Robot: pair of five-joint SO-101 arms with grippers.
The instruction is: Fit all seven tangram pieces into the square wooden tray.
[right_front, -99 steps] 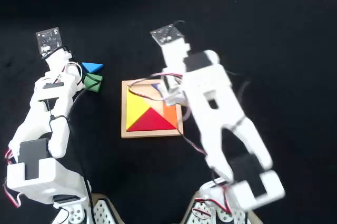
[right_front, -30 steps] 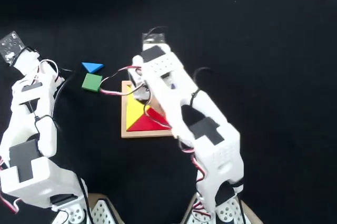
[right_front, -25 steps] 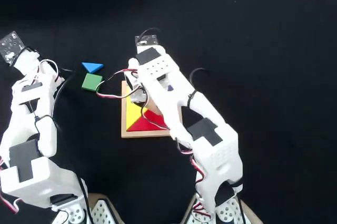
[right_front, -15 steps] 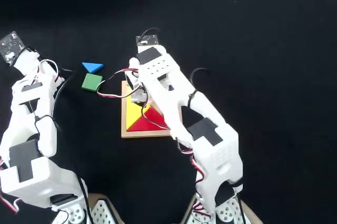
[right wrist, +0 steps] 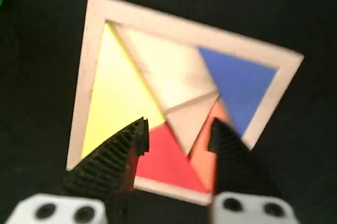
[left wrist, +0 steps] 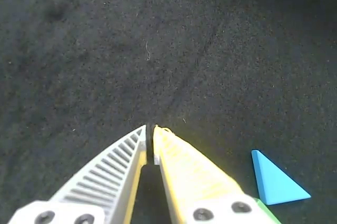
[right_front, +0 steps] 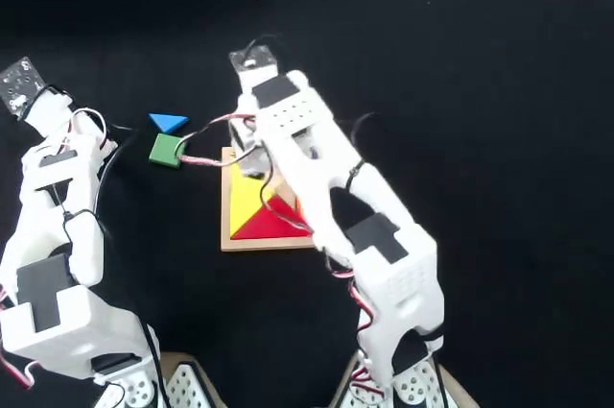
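The square wooden tray [right wrist: 184, 30] lies below my right gripper [right wrist: 179, 126], which hangs open above it with nothing between its fingers. In the tray sit a yellow triangle [right wrist: 113, 92], a red triangle [right wrist: 163, 161], an orange piece [right wrist: 202, 150] and a dark blue triangle [right wrist: 239, 81]; bare wood shows in between. In the high view the right arm [right_front: 288, 130] covers the tray's [right_front: 226, 226] far side. A green square [right_front: 166, 151] and a light blue triangle [right_front: 169, 123] lie on the cloth left of the tray. My left gripper [left wrist: 150, 127] is shut and empty, with the light blue triangle [left wrist: 274, 182] off to one side of it.
Black cloth covers the whole table. The left arm [right_front: 53, 187] stands at the far left, apart from the loose pieces. The right half of the table holds nothing but the right arm's base [right_front: 393, 370].
The left arm drew back leftward from the green and blue pieces and then stayed still. The right arm swung from the tray's right side to over its middle.
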